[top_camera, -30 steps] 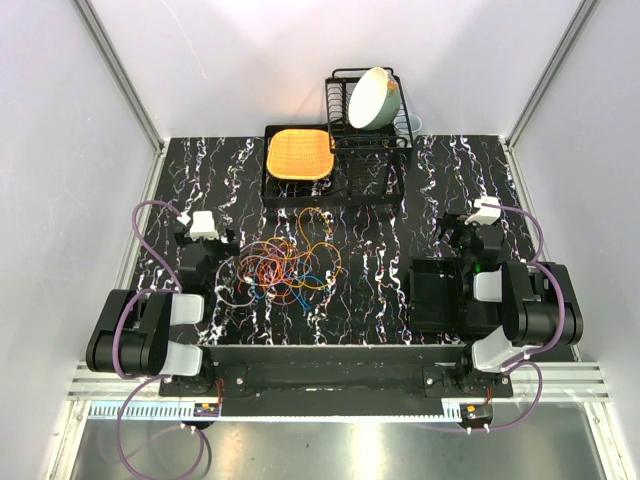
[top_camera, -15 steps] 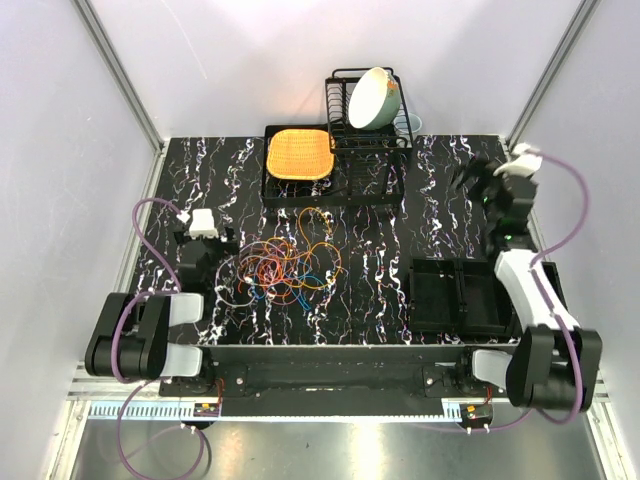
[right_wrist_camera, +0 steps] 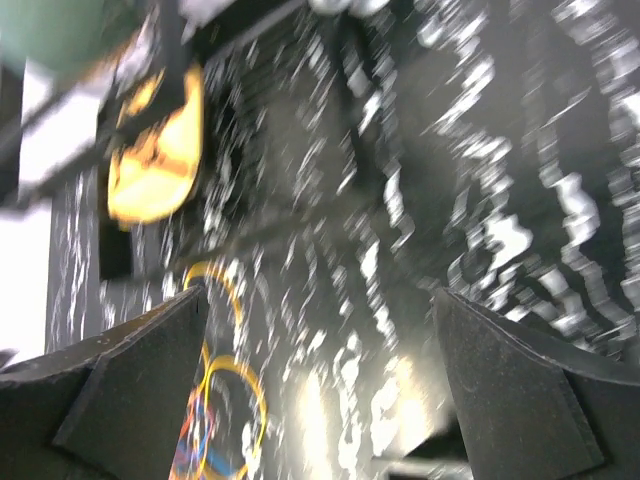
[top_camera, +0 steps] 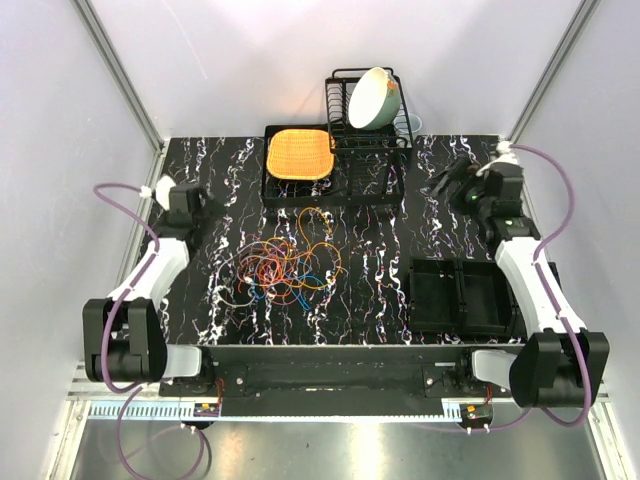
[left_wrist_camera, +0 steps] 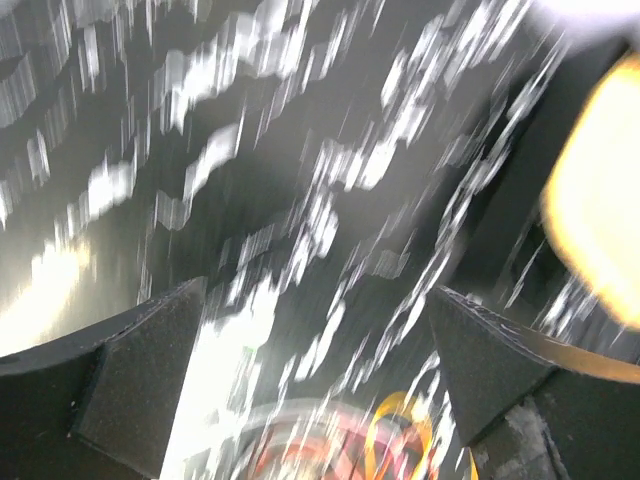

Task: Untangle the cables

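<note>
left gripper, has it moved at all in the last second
Yes. The left gripper has moved up and to the left in the top view. It was right beside the cable tangle, which has stayed put, and now sits clearly apart from it.

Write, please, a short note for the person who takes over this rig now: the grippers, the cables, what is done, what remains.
Left gripper: open, empty, above the left side of the table, apart from the cables.
Right gripper: open, empty, above the far right of the table.
Cables: one tangled heap in the middle of the table; neither gripper touches it.
Done: nothing that shows; no cable lies separate.
Left: the whole job, gripping strands and pulling them apart.
</note>
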